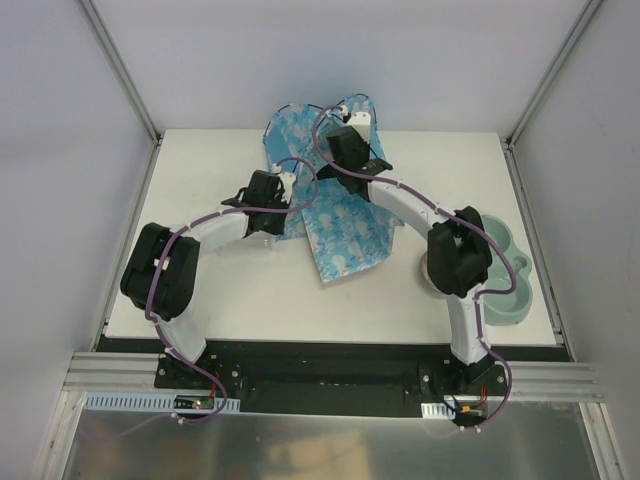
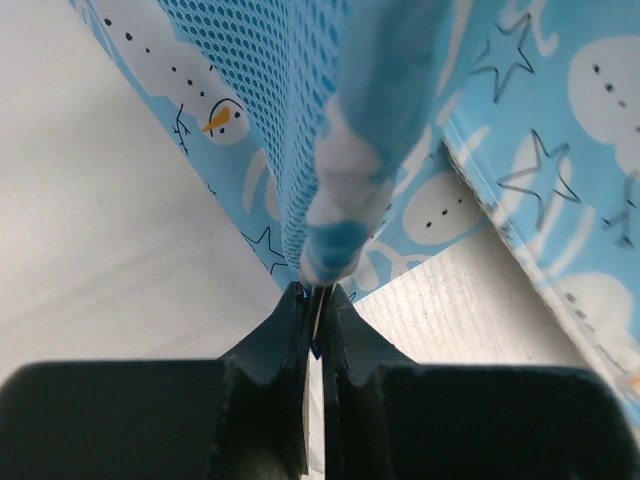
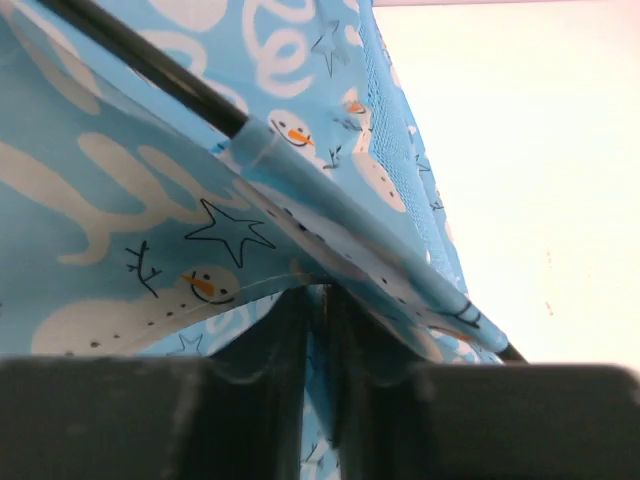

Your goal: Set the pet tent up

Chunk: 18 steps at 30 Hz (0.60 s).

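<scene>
The pet tent [image 1: 293, 128] is a slack heap of light-blue snowman-print fabric at the back middle of the table, not standing. My left gripper [image 1: 287, 179] is at its left side. In the left wrist view the left gripper [image 2: 316, 291] is shut on a thin edge of the tent's fabric [image 2: 350, 150], with a mesh panel [image 2: 270, 90] rising beside it. My right gripper [image 1: 352, 122] is at the heap's upper right. In the right wrist view the right gripper [image 3: 325, 291] is opening on a fold of the tent fabric [image 3: 150, 200], below a thin black pole [image 3: 150, 68] that enters a fabric sleeve [image 3: 262, 146].
A flat light-blue printed panel of the tent lies tilted on the table [image 1: 230, 290] in front of the heap, partly under the arms. A pale green double pet bowl [image 1: 508, 272] sits at the right edge beside the right arm. Frame posts stand at the back corners.
</scene>
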Tool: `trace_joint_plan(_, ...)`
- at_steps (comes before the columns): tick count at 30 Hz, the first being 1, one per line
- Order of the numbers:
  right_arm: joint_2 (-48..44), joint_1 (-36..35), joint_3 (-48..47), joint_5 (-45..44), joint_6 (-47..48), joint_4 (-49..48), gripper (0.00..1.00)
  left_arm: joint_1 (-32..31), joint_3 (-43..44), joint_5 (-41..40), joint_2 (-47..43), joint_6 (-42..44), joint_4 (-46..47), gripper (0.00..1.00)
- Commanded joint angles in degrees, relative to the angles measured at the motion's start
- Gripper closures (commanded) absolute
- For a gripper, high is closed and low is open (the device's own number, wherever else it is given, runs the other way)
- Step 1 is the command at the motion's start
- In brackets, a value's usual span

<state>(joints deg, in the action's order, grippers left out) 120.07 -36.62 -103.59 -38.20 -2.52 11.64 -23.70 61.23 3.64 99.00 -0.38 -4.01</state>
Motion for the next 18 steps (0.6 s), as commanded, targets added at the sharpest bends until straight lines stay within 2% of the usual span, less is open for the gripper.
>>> trace_joint_plan(1, -5.4, 0.2, 1.4, -0.9, -0.7, -0.4, 0.73, -0.6, 0.3, 1.0, -0.5, -0.6, -2.2, 1.0)
trace_joint_plan(4, -13.3, 0.1, 7.1, 1.2, -1.5, 1.2, 0.58, -0.6, 1.2, 0.4, 0.0, -1.5, -2.9, 1.0)
trace_joint_plan(6, -17.0, 0.1, 9.0, 1.6, -2.4, 3.6, 0.42, -0.6, 1.7, 0.2, 0.5, -2.1, -3.4, 1.0)
trace_joint_plan(9, -21.0, 0.4, 10.2, 3.8, -3.4, 7.5, 0.26, -0.6, 2.6, -0.3, 1.3, -2.6, -4.1, 1.0)
trace_joint_plan(12, -23.5, 0.8, 10.2, 6.3, -4.2, 10.9, 0.17, -0.6, 3.1, -0.5, 2.1, -2.7, -4.7, 1.0)
trace_joint_plan(18, -28.5, 0.8, 9.9, 8.8, -5.8, 20.4, 0.12, -0.6, 3.3, -0.3, 2.2, -3.0, -5.0, 1.0)
